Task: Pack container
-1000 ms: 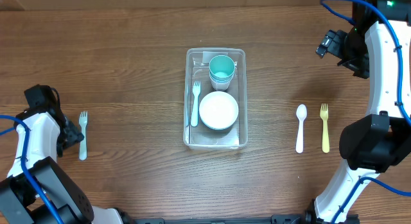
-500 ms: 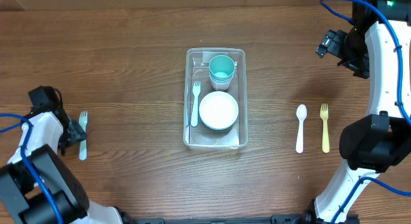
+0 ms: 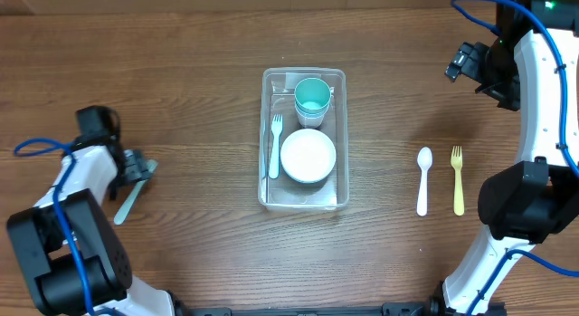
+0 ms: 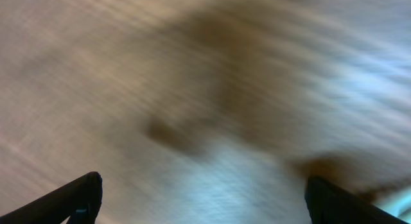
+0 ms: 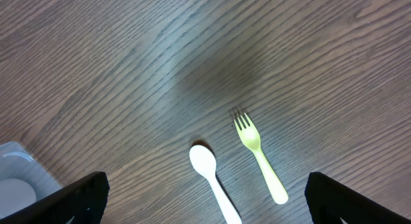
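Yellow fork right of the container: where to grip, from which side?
Mid-handle, straight down from above, closing across its narrow width. The yellow fork lies flat on the table, tines toward the far side, so only its top is reachable. The white spoon lies parallel beside it, apart; the gap likely fits one finger.

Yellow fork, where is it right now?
In the overhead view the yellow fork lies on the table at right, beside the white spoon, right of the clear container.

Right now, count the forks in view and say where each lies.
3. A pale fork lies in the clear container, left of the white bowl; a yellow fork right of the white spoon; a light green fork tilted at far left, tines hidden.
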